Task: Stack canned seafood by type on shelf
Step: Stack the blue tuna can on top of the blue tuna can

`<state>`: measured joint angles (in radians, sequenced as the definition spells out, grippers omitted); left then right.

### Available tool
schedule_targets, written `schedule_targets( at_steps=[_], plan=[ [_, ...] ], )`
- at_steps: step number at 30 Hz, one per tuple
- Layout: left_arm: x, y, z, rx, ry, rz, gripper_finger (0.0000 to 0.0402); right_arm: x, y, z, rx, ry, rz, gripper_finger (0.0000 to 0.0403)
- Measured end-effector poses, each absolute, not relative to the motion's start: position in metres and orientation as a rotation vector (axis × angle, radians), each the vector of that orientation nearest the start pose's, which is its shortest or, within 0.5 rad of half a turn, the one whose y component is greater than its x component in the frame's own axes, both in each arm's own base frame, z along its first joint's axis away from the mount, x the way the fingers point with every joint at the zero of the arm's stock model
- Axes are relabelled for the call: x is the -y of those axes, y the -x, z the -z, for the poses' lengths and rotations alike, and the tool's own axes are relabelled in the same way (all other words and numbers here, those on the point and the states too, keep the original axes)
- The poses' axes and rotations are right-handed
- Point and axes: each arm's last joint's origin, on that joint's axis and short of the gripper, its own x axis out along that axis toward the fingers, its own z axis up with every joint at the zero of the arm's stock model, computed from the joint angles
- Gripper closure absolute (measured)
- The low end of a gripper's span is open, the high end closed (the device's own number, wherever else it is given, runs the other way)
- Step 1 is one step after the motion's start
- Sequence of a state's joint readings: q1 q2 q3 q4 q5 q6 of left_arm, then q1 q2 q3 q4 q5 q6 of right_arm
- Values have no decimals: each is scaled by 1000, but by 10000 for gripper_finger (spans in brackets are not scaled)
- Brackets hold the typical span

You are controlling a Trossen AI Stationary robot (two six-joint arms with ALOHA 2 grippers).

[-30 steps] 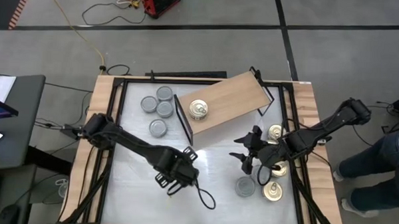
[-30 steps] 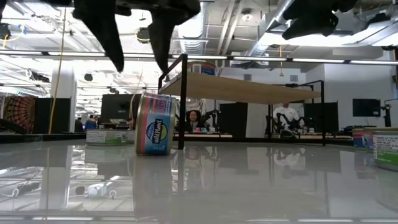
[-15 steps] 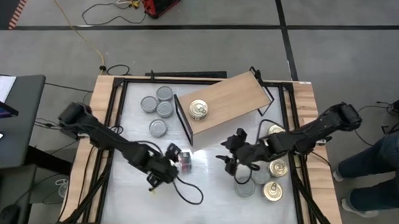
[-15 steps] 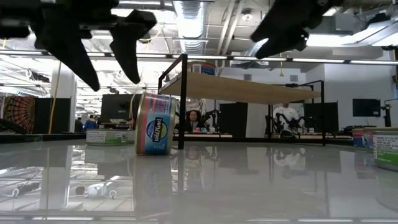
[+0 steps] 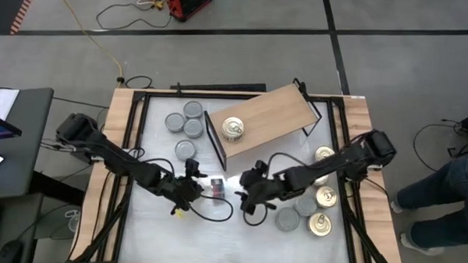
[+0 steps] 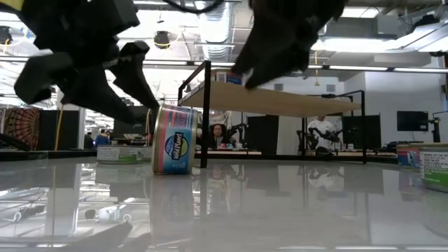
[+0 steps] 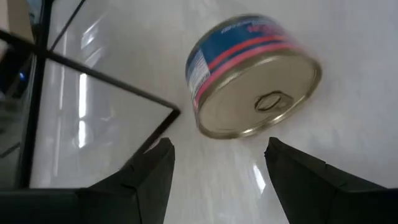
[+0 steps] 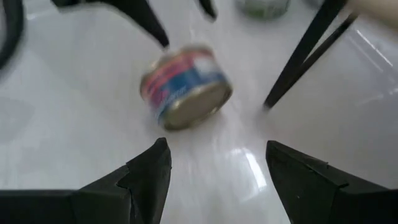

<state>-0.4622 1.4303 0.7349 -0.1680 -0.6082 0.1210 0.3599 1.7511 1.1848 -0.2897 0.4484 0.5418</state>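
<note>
High view: a blue-and-red tin [image 5: 216, 187] lies tipped on its side on the white tabletop [image 5: 238, 233], just off the near-left leg of the shelf [image 5: 267, 119]. The left gripper [image 5: 191, 186] sits just beside that tin on the side away from the shelf's leg, fingers spread apart, not touching it. The right gripper [image 5: 248, 196] hovers near the tin on its other side, fingers also apart and holding nothing. One gold-lidded tin [image 5: 232, 129] stands on the shelf board. Four grey-topped tins [image 5: 184, 123] cluster left of the shelf; more tins [image 5: 319, 210] lie right of it, some partly covered by the right arm.
</note>
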Motion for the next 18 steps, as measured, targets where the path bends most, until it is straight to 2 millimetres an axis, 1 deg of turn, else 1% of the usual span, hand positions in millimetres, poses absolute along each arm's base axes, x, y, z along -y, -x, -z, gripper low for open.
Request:
schedule_targets(
  at_steps=[4, 7, 12, 15, 18],
  plan=[
    [107, -255, -178, -738, -499, -115, 162, -123, -356, -180, -798, -183, 320, 117],
    [110, -261, -173, -713, -471, -122, 162, -126, -360, -164, -807, -190, 356, 117],
    [115, -269, -163, -690, -475, -119, 162, -125, -369, -153, -773, -196, 370, 117],
    [118, -272, -159, -670, -442, -121, 162, -120, -371, -152, -758, -181, 402, 117],
    [123, -271, -159, -656, -414, -114, 162, -116, -372, -152, -746, -163, 424, 117]
  ],
)
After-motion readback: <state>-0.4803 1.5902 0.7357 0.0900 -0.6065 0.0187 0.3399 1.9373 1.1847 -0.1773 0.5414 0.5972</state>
